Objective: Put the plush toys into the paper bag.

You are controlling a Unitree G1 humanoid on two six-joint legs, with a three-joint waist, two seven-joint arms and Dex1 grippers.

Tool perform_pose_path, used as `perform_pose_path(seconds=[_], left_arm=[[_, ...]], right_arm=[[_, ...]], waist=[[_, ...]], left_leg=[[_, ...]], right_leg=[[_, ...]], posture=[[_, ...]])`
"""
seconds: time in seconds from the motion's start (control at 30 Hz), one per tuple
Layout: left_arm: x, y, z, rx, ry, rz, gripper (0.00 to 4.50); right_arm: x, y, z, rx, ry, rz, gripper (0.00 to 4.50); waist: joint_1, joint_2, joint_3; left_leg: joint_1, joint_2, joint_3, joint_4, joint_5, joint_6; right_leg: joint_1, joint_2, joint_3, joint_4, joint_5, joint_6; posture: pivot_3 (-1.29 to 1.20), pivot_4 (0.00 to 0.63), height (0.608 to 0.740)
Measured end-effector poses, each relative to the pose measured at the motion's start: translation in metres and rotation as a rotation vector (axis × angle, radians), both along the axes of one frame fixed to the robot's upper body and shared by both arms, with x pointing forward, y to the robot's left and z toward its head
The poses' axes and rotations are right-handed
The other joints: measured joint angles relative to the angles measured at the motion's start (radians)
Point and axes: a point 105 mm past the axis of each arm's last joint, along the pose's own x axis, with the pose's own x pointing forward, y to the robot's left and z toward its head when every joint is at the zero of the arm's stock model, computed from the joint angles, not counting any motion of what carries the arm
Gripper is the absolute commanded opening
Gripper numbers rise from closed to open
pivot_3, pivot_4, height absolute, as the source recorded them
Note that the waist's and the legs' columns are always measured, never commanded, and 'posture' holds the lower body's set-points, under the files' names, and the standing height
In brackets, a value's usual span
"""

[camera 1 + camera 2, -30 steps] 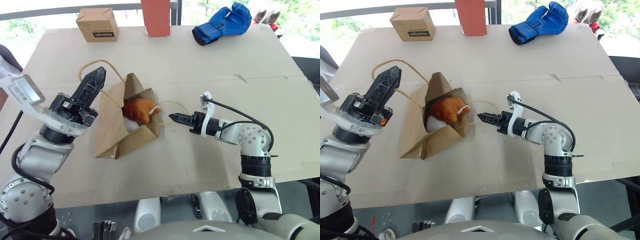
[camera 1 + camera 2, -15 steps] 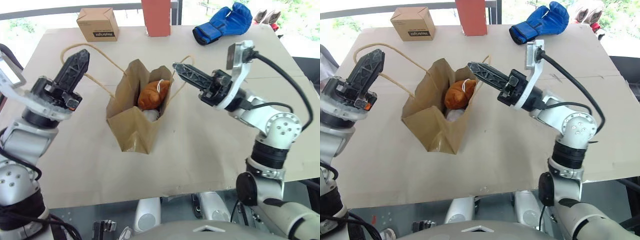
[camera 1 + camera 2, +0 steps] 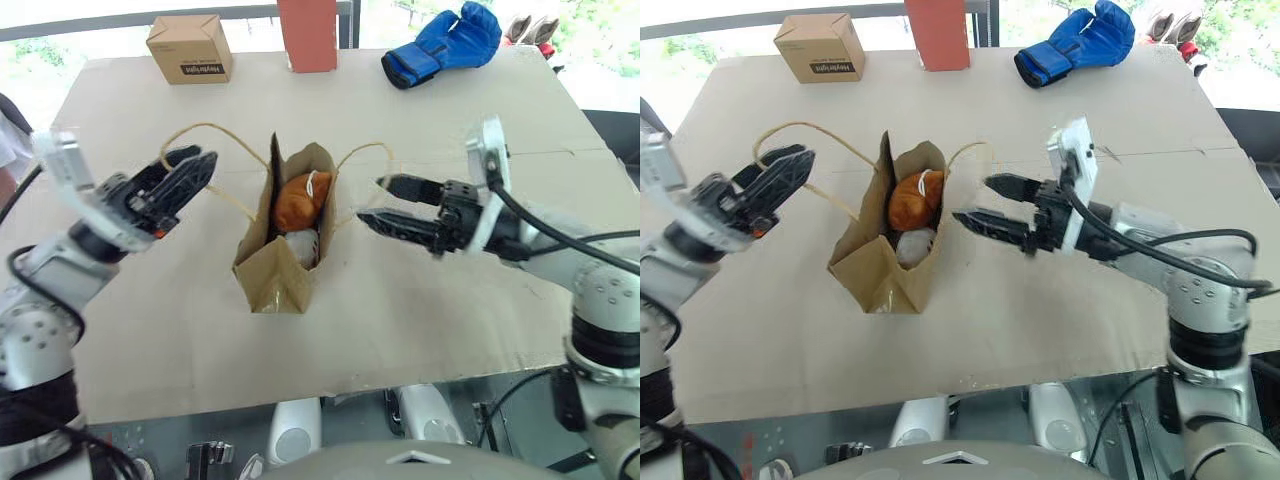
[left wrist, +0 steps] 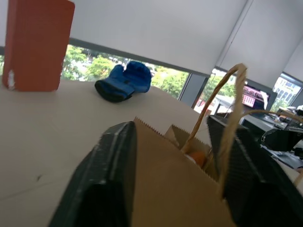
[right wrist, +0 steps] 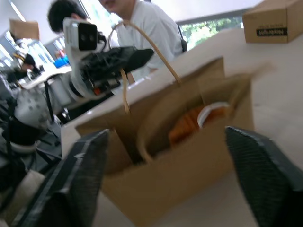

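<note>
Cardboard-covered surface (image 3: 420, 330): brown kraft paper bag (image 3: 278, 262) stands between my grippers, mouth up, lumpy orange-brown plush toy (image 3: 296, 198) inside. Left gripper (image 3: 184, 172) and right gripper (image 3: 385, 203) both spread open, empty.

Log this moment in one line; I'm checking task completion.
paper bag: upright | plush toys: inside | left gripper: open | right gripper: open
</note>
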Motion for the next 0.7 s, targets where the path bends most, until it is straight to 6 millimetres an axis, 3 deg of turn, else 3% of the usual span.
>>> perform_pose_path(seconds=[0.03, 0.17, 0.3, 0.37, 0.4, 0.53, 0.63, 0.7], left_arm=[[-0.006, 0.004, -0.005, 0.006, 0.027, -0.010, 4.47], [-0.027, 0.011, -0.018, 0.012, 0.095, -0.055, 4.47], [-0.055, 0.008, -0.046, 0.037, 0.216, -0.101, 4.47], [-0.067, 0.001, -0.055, 0.071, 0.240, -0.123, 4.50], [-0.069, -0.001, -0.057, 0.084, 0.244, -0.131, 4.50], [-0.079, -0.015, -0.071, 0.139, 0.249, -0.144, 4.50], [-0.078, -0.036, -0.079, 0.163, 0.219, -0.119, 4.50], [-0.078, -0.042, -0.080, 0.176, 0.203, -0.112, 4.50]], right_arm=[[-0.002, -0.005, -0.001, -0.012, 0.004, 0.006, 4.28], [-0.012, -0.014, 0.003, -0.029, -0.006, 0.053, 4.28], [-0.008, -0.020, -0.030, -0.229, -0.020, 0.018, 4.28], [-0.002, -0.002, -0.053, -0.285, -0.050, 0.043, 3.39], [-0.002, 0.004, -0.058, -0.282, -0.052, 0.058, 3.18], [0.002, 0.042, -0.079, -0.289, -0.132, 0.148, 1.55], [0.002, 0.079, -0.077, -0.181, -0.170, 0.246, 0.06], [0.002, 0.086, -0.075, -0.172, -0.197, 0.276, 0.06]], waist=[[0.000, 0.000, 0.000], [0.001, 0.000, 0.000], [0.001, -0.001, -0.001], [0.001, -0.002, -0.001], [0.001, -0.001, -0.001], [0.001, -0.002, -0.001], [0.005, -0.003, -0.002], [0.006, -0.004, -0.002]], left_leg=[[0.000, 0.000, 0.000, 0.000, 0.000, 0.000], [0.001, 0.001, 0.001, 0.000, 0.000, 0.000], [0.002, 0.000, 0.004, 0.000, 0.000, 0.000], [0.002, 0.001, 0.006, 0.001, 0.000, 0.000], [0.002, 0.001, 0.007, 0.001, 0.000, 0.000], [0.002, 0.001, 0.011, 0.001, 0.000, 0.000], [0.001, 0.001, 0.011, 0.001, 0.000, 0.000], [0.002, 0.001, 0.011, 0.001, 0.000, 0.000]], right_leg=[[0.000, 0.000, 0.000, 0.000, -0.001, -0.002], [0.000, 0.000, 0.000, 0.001, -0.002, -0.003], [-0.001, -0.003, 0.002, 0.000, -0.002, -0.004], [-0.003, -0.004, 0.002, 0.000, -0.002, -0.004], [-0.003, -0.004, 0.002, 0.000, -0.002, -0.004], [-0.004, -0.005, 0.004, 0.000, -0.002, -0.004], [-0.003, -0.004, 0.004, 0.001, -0.002, -0.004], [-0.003, -0.004, 0.004, 0.001, -0.002, -0.004]], posture=[[0.00, 0.150, 0.740], [0.00, 0.150, 0.740], [0.00, 0.150, 0.740], [0.00, 0.150, 0.740], [0.00, 0.150, 0.740], [0.00, 0.150, 0.740], [0.00, 0.150, 0.740], [0.00, 0.150, 0.740]])
